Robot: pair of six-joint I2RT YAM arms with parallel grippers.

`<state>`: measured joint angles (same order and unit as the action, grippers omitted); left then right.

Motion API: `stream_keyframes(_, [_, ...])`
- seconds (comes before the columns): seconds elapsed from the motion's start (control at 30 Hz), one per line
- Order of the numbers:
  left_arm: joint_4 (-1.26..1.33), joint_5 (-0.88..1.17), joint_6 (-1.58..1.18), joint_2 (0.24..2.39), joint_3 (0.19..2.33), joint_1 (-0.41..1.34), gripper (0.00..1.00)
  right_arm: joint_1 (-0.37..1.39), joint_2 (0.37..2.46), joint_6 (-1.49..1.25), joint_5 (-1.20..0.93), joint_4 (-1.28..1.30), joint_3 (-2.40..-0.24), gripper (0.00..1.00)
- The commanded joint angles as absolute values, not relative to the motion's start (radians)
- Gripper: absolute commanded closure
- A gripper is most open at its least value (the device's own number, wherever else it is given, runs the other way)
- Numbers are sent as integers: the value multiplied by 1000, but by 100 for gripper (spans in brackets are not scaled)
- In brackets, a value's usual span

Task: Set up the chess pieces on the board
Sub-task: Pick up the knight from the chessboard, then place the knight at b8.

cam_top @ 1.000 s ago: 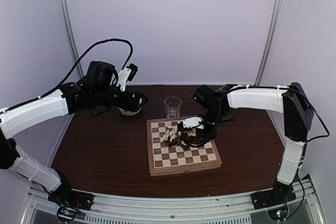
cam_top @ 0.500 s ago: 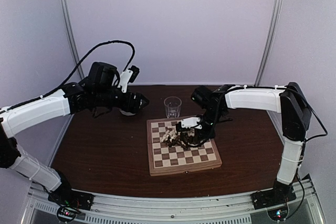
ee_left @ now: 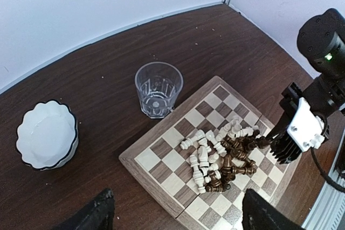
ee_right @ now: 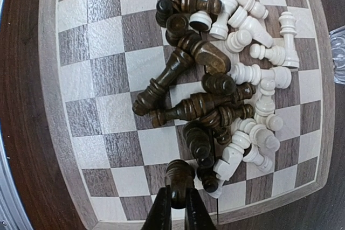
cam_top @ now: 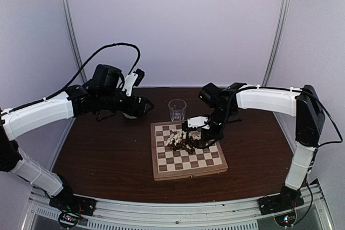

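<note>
The board (cam_top: 188, 175) lies mid-table with the chess pieces (cam_top: 180, 141) heaped on their sides at its middle, cream ones toward the left and dark ones toward the right. In the right wrist view my right gripper (ee_right: 178, 207) is shut on one dark piece (ee_right: 179, 178) at the edge of the heap (ee_right: 215, 79), over the board (ee_right: 49, 106). My left gripper (cam_top: 148, 104) hangs open and empty above the table, back left of the board. Its own view looks down on the heap (ee_left: 223, 157), the board (ee_left: 141, 172) and the right gripper (ee_left: 272, 144).
A clear drinking glass (cam_top: 177, 110) stands just behind the board's back edge. A white bowl (ee_left: 47, 133) sits on the dark tabletop to the left, under the left arm. Tent walls and poles close in the back and both sides.
My right gripper has shut on a dark piece at the heap's edge. The left arm has barely shifted and its jaws stay wide.
</note>
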<state>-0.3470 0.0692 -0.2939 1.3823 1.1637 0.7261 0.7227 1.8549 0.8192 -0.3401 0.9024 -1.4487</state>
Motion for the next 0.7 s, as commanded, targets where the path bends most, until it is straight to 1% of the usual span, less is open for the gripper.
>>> stream_keyframes(0.0, [-337,86,-290,1393,1181,723,18,729,1763,788,-375,931,-1423,100])
stream_keyframes(0.17, [-339,85,-291,1403,1182,724,18,727,1670,785,-351,914,-1323,100])
stream_keyframes(0.43, [-343,82,-286,1410,1184,723,18,727,1445,728,-327,753,-1026,100])
stream_keyframes(0.67, [-347,59,-276,1415,1186,724,18,726,1393,715,-296,667,-918,100])
